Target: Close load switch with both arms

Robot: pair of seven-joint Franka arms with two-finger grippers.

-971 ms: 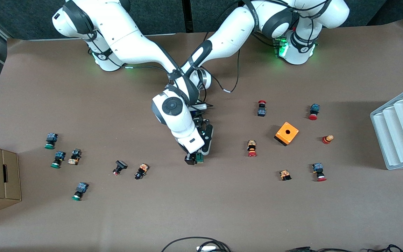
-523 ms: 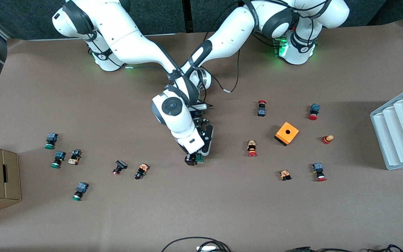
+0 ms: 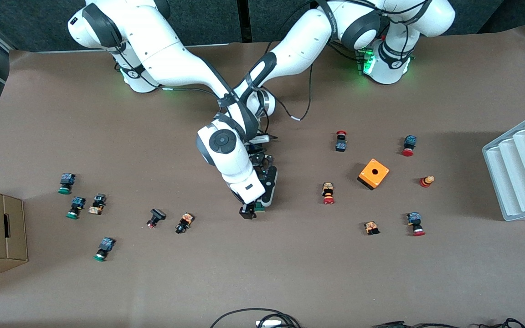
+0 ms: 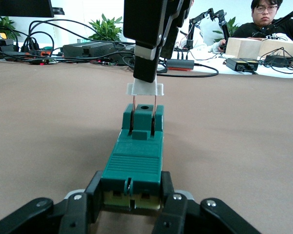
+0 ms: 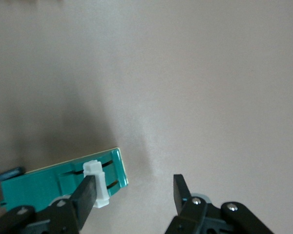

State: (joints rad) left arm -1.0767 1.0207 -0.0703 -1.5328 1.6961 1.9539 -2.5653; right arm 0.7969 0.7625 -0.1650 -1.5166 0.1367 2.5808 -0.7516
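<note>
Holding the load switch [image 4: 133,168] on the bench [image 3: 290,273] mid-table in my left claw [image 4: 132,207], shut tight. My right claw [image 5: 134,192] hangs open by the white slider [image 4: 144,89]; next, I think, press it down.

**Both grippers crowd the load switch at mid-desk**

The left gripper [image 4: 132,204] clamps one end of the load switch [image 4: 134,163]; the right gripper [image 5: 132,195], jaws spread, blocks the other. The nearest push-button [image 3: 184,222] lies well apart, leaving bare desk [image 3: 262,273] around.
</note>
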